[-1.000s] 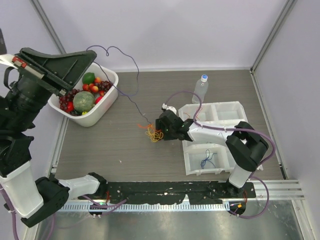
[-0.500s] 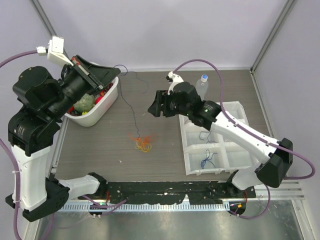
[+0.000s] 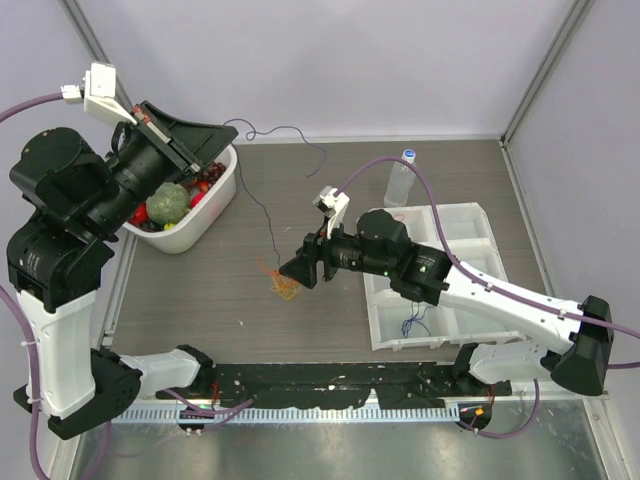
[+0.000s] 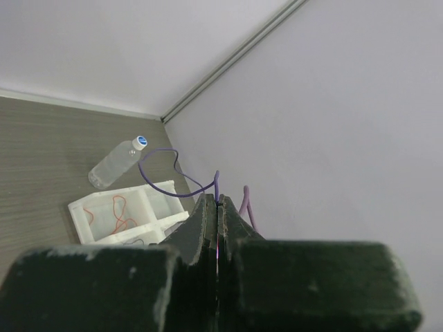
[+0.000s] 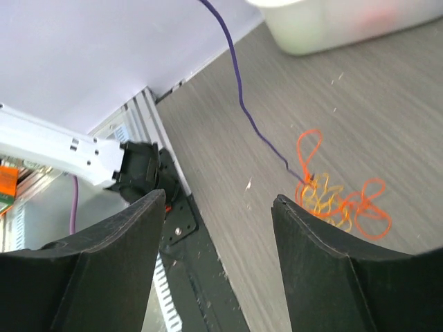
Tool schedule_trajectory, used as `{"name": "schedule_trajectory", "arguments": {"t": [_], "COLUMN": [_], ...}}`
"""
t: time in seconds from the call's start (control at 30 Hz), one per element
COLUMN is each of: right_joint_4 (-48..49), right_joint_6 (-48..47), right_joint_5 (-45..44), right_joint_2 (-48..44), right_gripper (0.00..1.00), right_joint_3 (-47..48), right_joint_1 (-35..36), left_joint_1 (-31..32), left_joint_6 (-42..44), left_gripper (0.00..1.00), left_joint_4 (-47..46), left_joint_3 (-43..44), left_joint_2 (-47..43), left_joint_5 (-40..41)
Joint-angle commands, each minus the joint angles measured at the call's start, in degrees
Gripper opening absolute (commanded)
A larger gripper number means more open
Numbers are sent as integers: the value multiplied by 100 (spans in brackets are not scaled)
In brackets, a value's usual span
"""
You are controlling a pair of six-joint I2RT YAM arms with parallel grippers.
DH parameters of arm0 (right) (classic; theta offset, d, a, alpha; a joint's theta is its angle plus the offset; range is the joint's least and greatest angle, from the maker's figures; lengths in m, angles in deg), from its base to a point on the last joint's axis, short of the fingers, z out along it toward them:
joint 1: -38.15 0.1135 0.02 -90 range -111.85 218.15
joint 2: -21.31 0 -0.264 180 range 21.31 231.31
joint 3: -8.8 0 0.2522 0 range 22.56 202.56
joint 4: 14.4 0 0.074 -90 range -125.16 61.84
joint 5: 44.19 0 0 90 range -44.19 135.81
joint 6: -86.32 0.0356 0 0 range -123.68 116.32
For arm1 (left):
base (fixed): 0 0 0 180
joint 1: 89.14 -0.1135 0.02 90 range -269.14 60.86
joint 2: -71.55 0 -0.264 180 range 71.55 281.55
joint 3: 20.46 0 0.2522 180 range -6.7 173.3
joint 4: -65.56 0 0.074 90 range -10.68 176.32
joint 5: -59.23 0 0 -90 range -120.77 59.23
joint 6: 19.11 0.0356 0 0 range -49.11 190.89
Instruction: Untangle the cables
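Note:
A small tangle of thin orange and yellow cables (image 3: 286, 288) lies on the grey table, left of centre. A thin dark blue-purple cable (image 3: 266, 215) rises from the tangle to my left gripper (image 3: 222, 130), which is raised high over the fruit tub and shut on it. The left wrist view shows the jaws (image 4: 218, 202) pinched on this cable (image 4: 217, 183). My right gripper (image 3: 294, 272) is open and empty, raised above the tangle and to its right. In the right wrist view the tangle (image 5: 339, 202) lies just right of the open fingers (image 5: 220, 200), and the blue-purple cable (image 5: 239, 90) runs up and away.
A white tub of fruit (image 3: 215, 215) stands at the back left. A clear bottle (image 3: 400, 178) stands at the back right. A white compartment tray (image 3: 470, 225) on the right holds a blue wire (image 3: 415, 320); a red wire (image 4: 121, 211) shows in it in the left wrist view.
The left gripper moved down with the blue-purple cable, dragging the tangle slightly left and nearer. The right gripper left the tangle, lifted toward the back, and stayed raised and open.

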Motion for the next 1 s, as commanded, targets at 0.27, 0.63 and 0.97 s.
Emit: {"name": "schedule_trajectory", "arguments": {"t": [0.27,0.63,0.97], "right_joint_4": [1402,2535,2634], "right_joint_6": [-256,228,289], "right_joint_5": [-1098,-2451,-2548], "right_joint_2": [845,1795,2482], "right_gripper": [50,20,23], "right_joint_3": [645,-629,-1226], "right_joint_1": [335,326,195], "left_joint_1": [-16,-16,-16], "left_joint_6": [-447,-1228,-825], "left_gripper": [0,0,0], "left_joint_4": [-883,-1857,-2158], "left_joint_3": [400,2123,2212], "left_joint_2": [209,859,675], "left_joint_5": [-646,-1209,-717]}}
